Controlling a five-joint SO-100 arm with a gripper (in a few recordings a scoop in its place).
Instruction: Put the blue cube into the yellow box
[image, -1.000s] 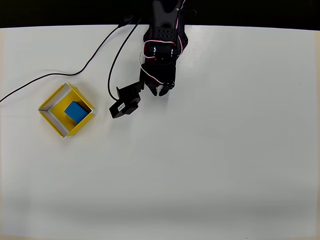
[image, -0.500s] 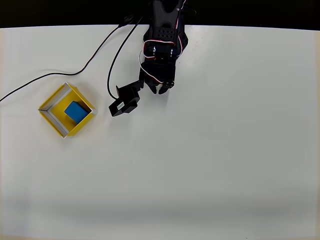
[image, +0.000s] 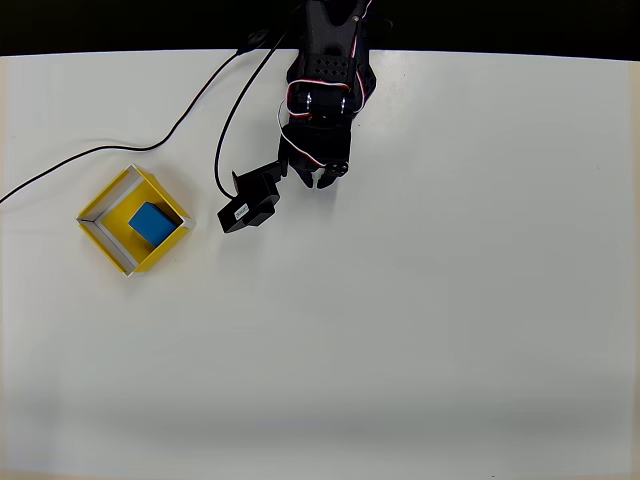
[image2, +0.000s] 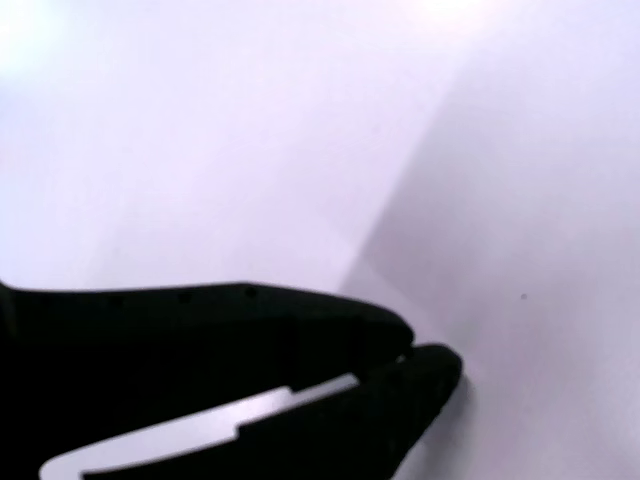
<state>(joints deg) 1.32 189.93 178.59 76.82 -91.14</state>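
Lying across the upper left of the white table (image: 420, 330) in the overhead view, a thin black cable (image: 120, 150) is curving from the left edge up toward the arm's base, and a second cable is looping down to a small black camera block (image: 248, 208) that is sitting just right of the yellow box (image: 103, 228). Nothing is standing between that block and the box. The black arm (image: 325, 70) is reaching down from the top edge, with its gripper (image: 318, 178) hanging over bare table, well apart from the box. In the wrist view the gripper (image2: 425, 352) is showing its two dark fingers meeting at the tips, jaws closed on nothing. The blue cube (image: 152, 223) is resting inside the yellow box, on its floor, toward the right corner; it is bright blue, plain-faced and slightly rectangular.
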